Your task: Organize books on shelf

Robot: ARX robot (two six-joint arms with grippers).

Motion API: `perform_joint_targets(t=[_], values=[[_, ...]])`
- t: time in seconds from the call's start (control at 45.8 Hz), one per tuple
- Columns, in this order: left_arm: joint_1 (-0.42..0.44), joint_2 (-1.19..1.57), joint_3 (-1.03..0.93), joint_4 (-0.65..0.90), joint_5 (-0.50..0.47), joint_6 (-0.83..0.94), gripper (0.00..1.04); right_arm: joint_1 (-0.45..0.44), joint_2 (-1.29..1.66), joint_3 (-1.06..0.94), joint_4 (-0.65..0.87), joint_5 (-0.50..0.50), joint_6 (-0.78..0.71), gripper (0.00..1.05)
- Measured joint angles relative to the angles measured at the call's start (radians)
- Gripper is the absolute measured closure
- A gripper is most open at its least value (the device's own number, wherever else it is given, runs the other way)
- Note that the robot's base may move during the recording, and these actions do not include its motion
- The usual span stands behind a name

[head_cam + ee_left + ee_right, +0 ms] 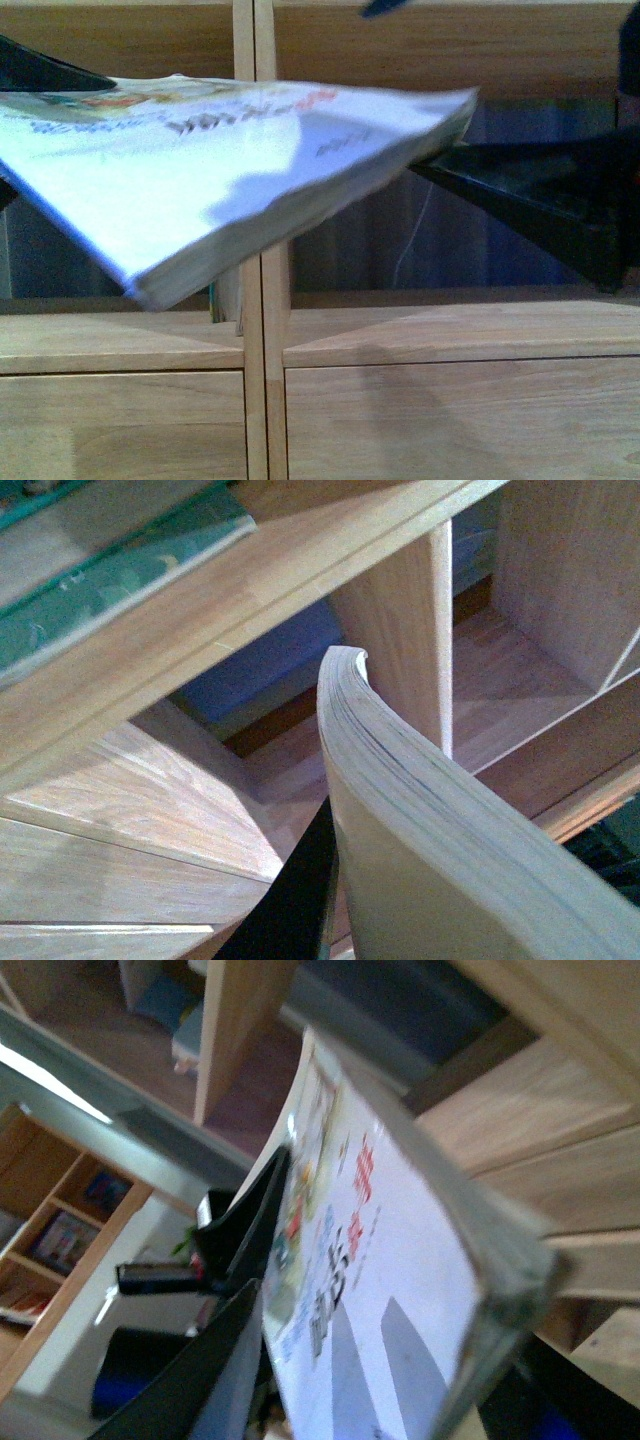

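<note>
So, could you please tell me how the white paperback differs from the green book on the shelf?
The white paperback is held in the air, tilted, in front of the shelf; the green book rests inside it. The paperback's pages bow into a curve; the green book looks flat. The covers differ: white with coloured print versus green.

**A:** Home or lab, you reckon?
**B:** Study or reading room, I'd say. Light-wood bookcase (262,330) with drawer fronts (120,425), a green book (110,575) in it, another wooden shelf unit (60,1210) behind.
</note>
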State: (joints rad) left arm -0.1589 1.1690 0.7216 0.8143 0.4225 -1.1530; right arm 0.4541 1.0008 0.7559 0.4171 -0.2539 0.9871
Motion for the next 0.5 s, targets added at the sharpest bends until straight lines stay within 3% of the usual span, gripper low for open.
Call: perform_joint_targets(t=[0.197,0.349,0.502], values=[[0.154,-0.012,0.127,-0.274,0.014,0.272,0.88,-0.266,0.045,0.011,0.001,0.158,-0.21,0.06],[0.259,-0.011,0.257,-0.473,-0.089,0.617,0.88,-0.391,0.072,-0.016,-0.014,0.218,-0.356,0.07],[0.334,0.042,0.347,-0.475,-0.189,0.938,0.88,-0.399,0.072,-0.021,-0.034,0.248,-0.443,0.1]])
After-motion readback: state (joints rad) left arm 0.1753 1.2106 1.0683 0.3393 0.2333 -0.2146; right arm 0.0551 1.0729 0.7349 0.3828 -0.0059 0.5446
